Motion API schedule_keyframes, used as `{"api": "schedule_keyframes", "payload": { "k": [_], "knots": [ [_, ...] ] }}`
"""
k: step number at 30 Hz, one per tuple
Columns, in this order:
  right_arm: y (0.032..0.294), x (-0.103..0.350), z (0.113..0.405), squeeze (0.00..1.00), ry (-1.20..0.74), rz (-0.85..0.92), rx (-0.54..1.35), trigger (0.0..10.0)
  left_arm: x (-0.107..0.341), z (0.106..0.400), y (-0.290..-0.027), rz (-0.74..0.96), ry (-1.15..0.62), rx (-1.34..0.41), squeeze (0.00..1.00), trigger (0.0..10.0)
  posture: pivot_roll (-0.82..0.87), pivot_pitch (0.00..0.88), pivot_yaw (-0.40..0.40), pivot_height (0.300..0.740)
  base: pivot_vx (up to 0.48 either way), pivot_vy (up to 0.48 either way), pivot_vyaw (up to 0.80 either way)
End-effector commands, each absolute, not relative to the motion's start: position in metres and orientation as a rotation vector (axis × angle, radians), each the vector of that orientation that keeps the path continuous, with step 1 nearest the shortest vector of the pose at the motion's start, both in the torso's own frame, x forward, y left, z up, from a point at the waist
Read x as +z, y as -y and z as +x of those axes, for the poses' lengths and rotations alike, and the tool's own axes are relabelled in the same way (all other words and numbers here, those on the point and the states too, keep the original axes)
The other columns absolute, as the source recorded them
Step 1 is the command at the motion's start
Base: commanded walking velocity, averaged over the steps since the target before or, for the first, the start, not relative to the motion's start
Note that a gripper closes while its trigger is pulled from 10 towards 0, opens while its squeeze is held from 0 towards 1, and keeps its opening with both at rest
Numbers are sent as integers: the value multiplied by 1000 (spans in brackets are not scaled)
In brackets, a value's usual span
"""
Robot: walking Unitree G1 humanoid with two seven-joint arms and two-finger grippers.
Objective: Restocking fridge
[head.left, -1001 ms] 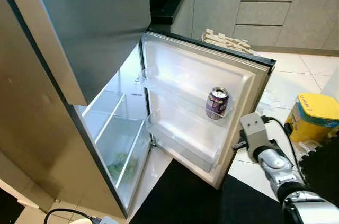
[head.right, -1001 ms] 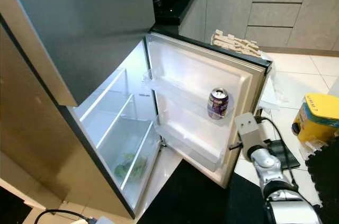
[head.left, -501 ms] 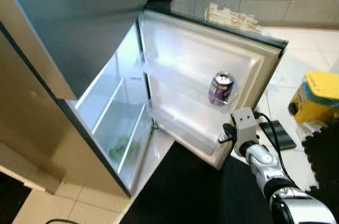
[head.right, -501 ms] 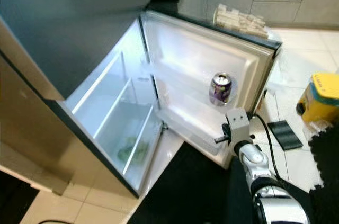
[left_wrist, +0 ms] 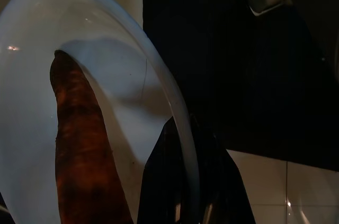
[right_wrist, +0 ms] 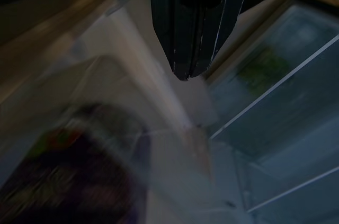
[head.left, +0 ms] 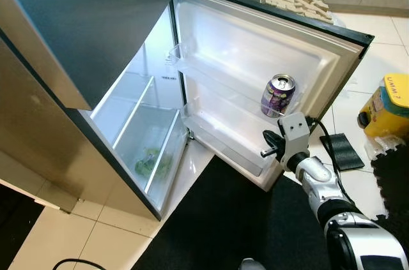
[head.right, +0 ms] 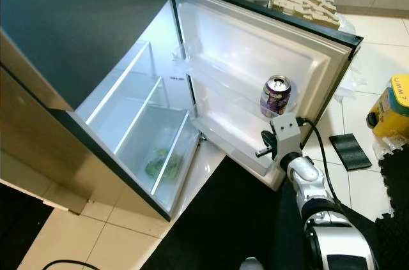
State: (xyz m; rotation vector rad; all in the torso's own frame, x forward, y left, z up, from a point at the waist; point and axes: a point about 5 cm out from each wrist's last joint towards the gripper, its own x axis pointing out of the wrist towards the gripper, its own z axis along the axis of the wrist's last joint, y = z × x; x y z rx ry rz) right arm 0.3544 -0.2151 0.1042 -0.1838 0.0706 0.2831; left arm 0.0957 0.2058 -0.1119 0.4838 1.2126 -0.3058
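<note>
A kitchen with pale floor tiles and a black mat (head.left: 223,232) lies before the robot, and the fridge (head.left: 96,59) stands with its lower door (head.left: 255,66) swung wide open. A purple can (head.left: 278,96) stands upright in the door's middle shelf (head.left: 217,85), near its outer end. Inside the lit compartment, something green lies in the bottom drawer (head.right: 160,161); what it is cannot be made out. A yellow tub (head.left: 386,104) sits on the tiles well to the right.

The right gripper (right_wrist: 185,73) hangs just below and beside the can, in front of the door's lower shelf. In the right wrist view its two black fingers are pressed together with nothing between them, and the can shows as a blurred purple shape close by.

In the left wrist view, the left gripper (left_wrist: 185,181) is pinched on the rim of a white plate (left_wrist: 32,128), a dark finger showing on each side of the rim. A long brown piece of food (left_wrist: 79,155) lies on the plate.

The plate is probably stiff, smooth and breakable, and the food rests loose, so it should be kept level. A rim pinch gives little support; it would best slide flat onto an inner shelf. The can looks light and rigid, best taken around its sides.
</note>
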Motion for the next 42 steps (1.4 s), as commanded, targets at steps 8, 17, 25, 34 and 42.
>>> {"api": "schedule_keyframes", "payload": {
  "k": [8, 17, 25, 34, 42],
  "knots": [
    [239, 124, 358, 0, 2, -231, 163, 10000, -113, 85, -213, 497, -1237, -301, 0, 10000, -52, 240, 73, 740, 0, 0, 0],
    [275, 139, 354, 0, 27, -280, -6, 10000, -113, 82, -215, 498, -1247, -301, 0, 10000, -45, 242, 76, 740, 0, 0, 0],
    [318, 150, 343, 0, 5, -332, -172, 10000, -113, 85, -214, 498, -1240, -301, 0, 10000, -55, 232, 78, 740, 0, 0, 0],
    [300, 85, 319, 0, -197, -279, -141, 10000, -112, 95, -207, 489, -1220, -301, 0, 10000, -82, 177, 65, 740, 0, 0, 0],
    [274, 14, 278, 0, -451, -222, -88, 10000, -110, 108, -202, 478, -1197, -285, 0, 10000, -101, 117, 50, 740, 0, 0, 0]
  ]
}}
